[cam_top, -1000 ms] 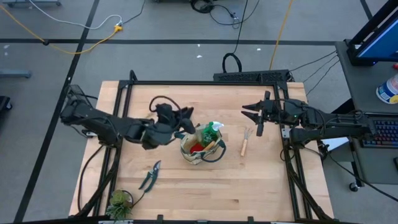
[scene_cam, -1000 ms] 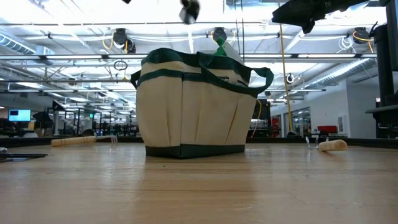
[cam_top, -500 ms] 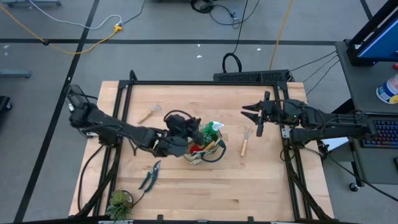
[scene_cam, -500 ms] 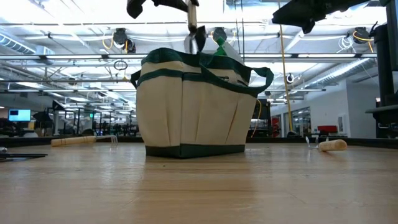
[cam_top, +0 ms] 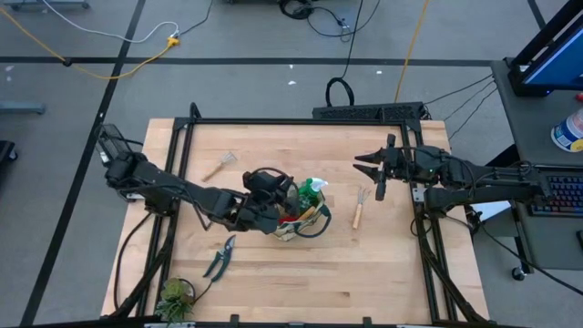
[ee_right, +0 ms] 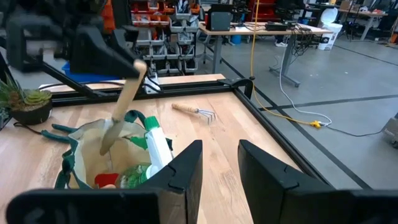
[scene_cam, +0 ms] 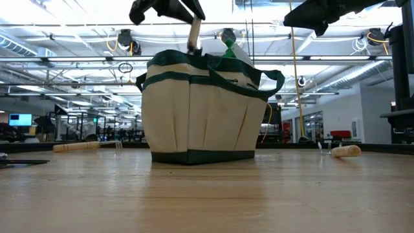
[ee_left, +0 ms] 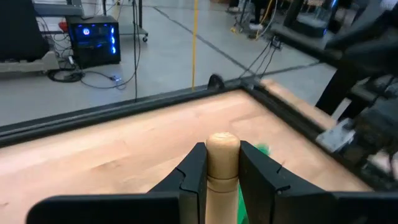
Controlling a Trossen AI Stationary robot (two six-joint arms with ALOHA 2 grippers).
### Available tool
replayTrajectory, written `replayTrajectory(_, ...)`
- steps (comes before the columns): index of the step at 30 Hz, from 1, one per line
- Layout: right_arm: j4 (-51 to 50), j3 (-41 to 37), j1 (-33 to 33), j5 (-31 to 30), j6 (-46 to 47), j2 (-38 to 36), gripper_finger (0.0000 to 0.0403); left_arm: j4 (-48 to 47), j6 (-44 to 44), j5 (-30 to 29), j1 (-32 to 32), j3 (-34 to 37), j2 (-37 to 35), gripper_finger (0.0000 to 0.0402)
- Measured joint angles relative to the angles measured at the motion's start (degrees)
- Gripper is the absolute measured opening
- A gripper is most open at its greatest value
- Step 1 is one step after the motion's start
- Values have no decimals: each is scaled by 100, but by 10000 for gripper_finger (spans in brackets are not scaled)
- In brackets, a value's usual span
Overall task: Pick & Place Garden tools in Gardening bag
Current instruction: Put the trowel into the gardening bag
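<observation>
1. Right now the left gripper (cam_top: 266, 187) hangs over the far-left rim of the bag (cam_top: 293, 219), its fingers (ee_left: 194, 163) clamped on the wooden handle of a trowel (ee_right: 122, 111). The blade points down into the bag's mouth.

2. From the right wrist view the trowel leans at a slant, its metal tip already past the rim, beside the green spray bottle (ee_right: 157, 143) and something red, probably the glove (ee_right: 106, 180).

3. To finish this step well, the left arm would do best to lower the trowel a little further before letting go, so the blade settles against the bag wall rather than tipping out over the edge.

4. The bag looks soft-sided, so a push against its rim could fold or shove it. The descent should stay inside the opening and clear of the loop handle (scene_cam: 272, 79).

5. The spray bottle stands close to the blade's path. Steering the tip towards the free side of the bag would avoid knocking it.

6. The right gripper (cam_top: 375, 165) waits above the far-right part of the table (cam_top: 383, 264), well apart from the bag, with its fingers partly apart and nothing between them.

7. Still out on the table are a small fork (cam_top: 359, 208) just right of the bag, a rake (cam_top: 219, 165) at the far left, and shears (cam_top: 219, 258) near the front. A potted plant (cam_top: 173, 296) sits at the front left corner.
</observation>
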State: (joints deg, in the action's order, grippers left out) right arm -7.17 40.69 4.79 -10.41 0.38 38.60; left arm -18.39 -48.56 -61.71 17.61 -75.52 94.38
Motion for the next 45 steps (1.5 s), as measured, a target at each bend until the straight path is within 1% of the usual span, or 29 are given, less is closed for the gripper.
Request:
replayTrajectory(6, -57, 0, 1, 0, 0, 16, 96, 12, -318, 291, -40, 1, 358, 66)
replayTrajectory(9, -153, 0, 1, -2, 0, 21, 96, 8, -422, 330, -48, 4, 476, 66)
replayTrajectory(18, -171, 0, -1, 0, 0, 21, 96, 20, -430, 341, -44, 4, 478, 66)
replayTrajectory(30, -171, 0, -1, 0, 0, 21, 96, 18, -453, 773, -131, 4, 530, 66)
replayTrajectory(41, -171, 0, 0, 0, 0, 21, 96, 13, -412, 787, -146, 4, 530, 67)
replayTrajectory(43, -171, 0, 1, 0, 0, 21, 96, 16, -413, 786, -146, 4, 530, 93)
replayTrajectory(45, -170, 0, 0, 0, 0, 21, 96, 20, -412, 784, -144, 4, 530, 135)
